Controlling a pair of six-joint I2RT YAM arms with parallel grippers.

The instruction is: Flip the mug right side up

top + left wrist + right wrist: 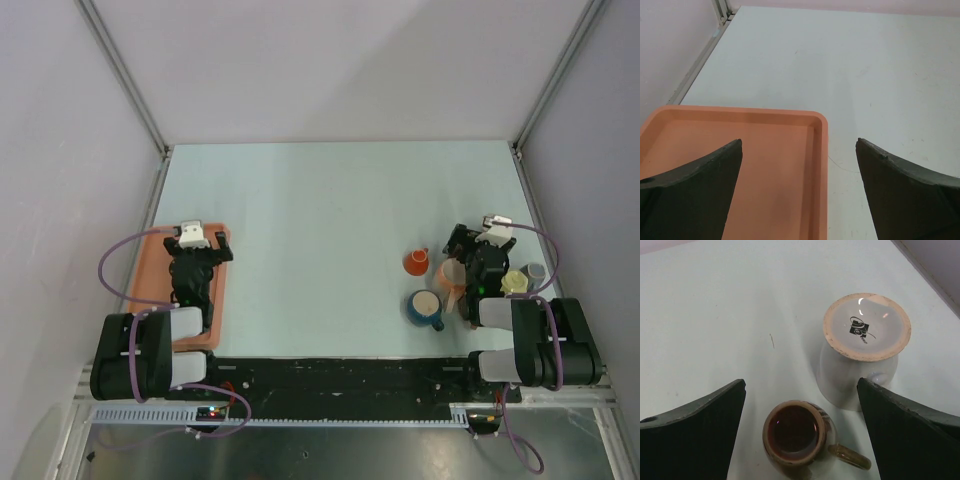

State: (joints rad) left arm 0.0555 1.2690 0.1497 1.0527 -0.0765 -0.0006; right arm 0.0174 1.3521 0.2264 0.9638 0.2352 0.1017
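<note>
So my right gripper (801, 385), wide open and empty, hovers near the upside-down white ceramic mug (862, 352) ahead-right, which I must grasp next.

Top view: I look down from above and behind the arm bases, far enough off to take in the whole table (320, 200).
Left wrist: close and low, facing forward between the left fingers (695, 195), over a tray (822, 150) corner.
Right wrist: close, tilted down between the right fingers (695, 435) onto a white mug (860, 370) and a brown mug (795, 440).
Shared: the tray and table show in both my top and left-wrist views.
</note>
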